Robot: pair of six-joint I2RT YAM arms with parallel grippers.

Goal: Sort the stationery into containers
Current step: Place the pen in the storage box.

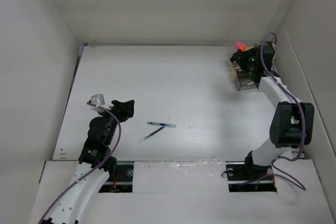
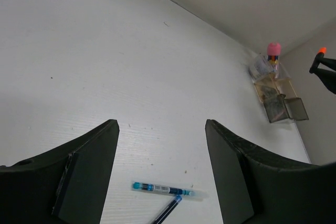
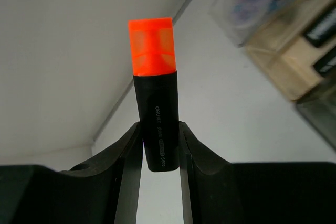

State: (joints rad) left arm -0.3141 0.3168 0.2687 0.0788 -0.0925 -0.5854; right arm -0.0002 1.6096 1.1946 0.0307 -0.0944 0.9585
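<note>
My right gripper (image 3: pixel 160 140) is shut on the black highlighter with the orange end (image 3: pixel 155 114), held orange end up. In the top view this gripper (image 1: pixel 242 52) hangs over the smoky-grey organiser (image 1: pixel 242 80) at the far right. Black bodies that look like highlighters (image 3: pixel 324 31) lie in the organiser (image 3: pixel 286 64). The pink-topped jar (image 2: pixel 273 51) stands at its far end. Two dark-blue pens (image 1: pixel 161 125) (image 1: pixel 149 135) lie touching mid-table. My left gripper (image 1: pixel 123 107) is open and empty, left of them. In the left wrist view the pens (image 2: pixel 163 188) (image 2: pixel 167 211) lie between its open jaws (image 2: pixel 161 127).
White walls enclose the table on the left, back and right; the organiser (image 2: pixel 278 100) sits close to the right wall. A small white part (image 1: pixel 97 99) sits on the left arm's wrist. Purple cables run along both arms.
</note>
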